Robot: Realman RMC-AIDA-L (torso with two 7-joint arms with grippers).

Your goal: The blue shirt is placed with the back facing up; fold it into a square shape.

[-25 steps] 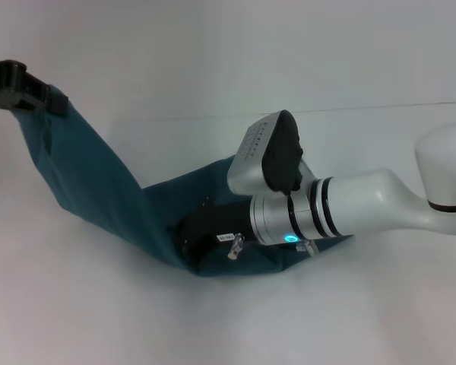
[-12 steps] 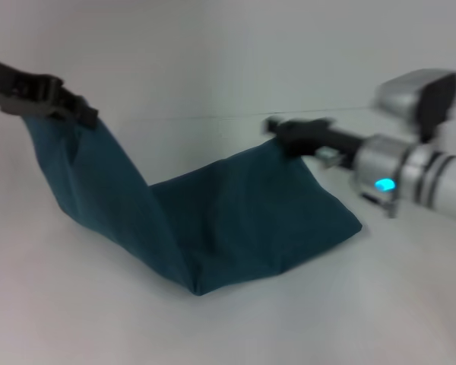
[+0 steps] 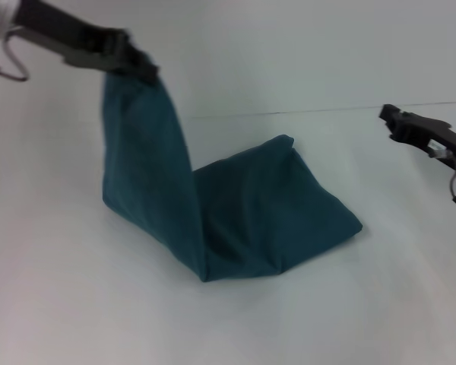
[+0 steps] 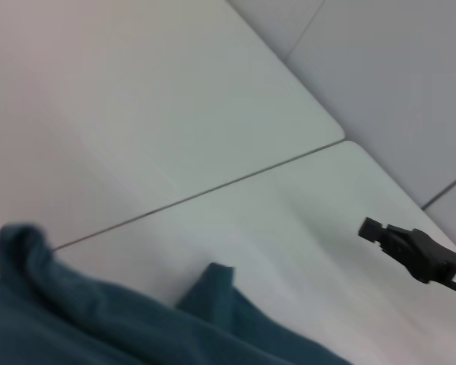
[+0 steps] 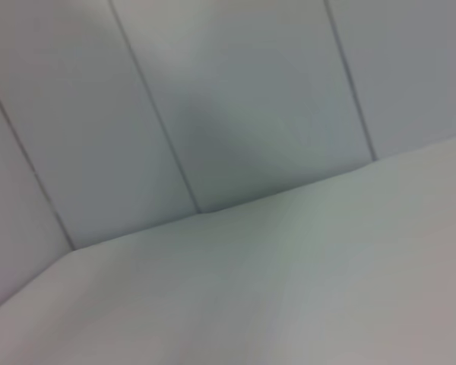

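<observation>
The blue shirt (image 3: pixel 273 213) lies partly folded on the white table (image 3: pixel 76 304). One edge of it is lifted high, forming a steep sheet (image 3: pixel 144 167). My left gripper (image 3: pixel 140 67) is shut on that raised edge at the upper left, well above the table. My right gripper (image 3: pixel 391 123) is off to the right, clear of the shirt, empty, with its fingers shut. The left wrist view shows bunched shirt fabric (image 4: pixel 99 327) close by and the right gripper (image 4: pixel 370 228) farther off. The right wrist view shows only table and wall.
A thin seam line (image 3: pixel 327 110) crosses the table behind the shirt. White wall panels (image 5: pixel 235 99) stand beyond the table's far edge.
My left gripper has carried the shirt's edge higher and to the right. My right gripper has moved away from the shirt's far corner and drawn back to the right.
</observation>
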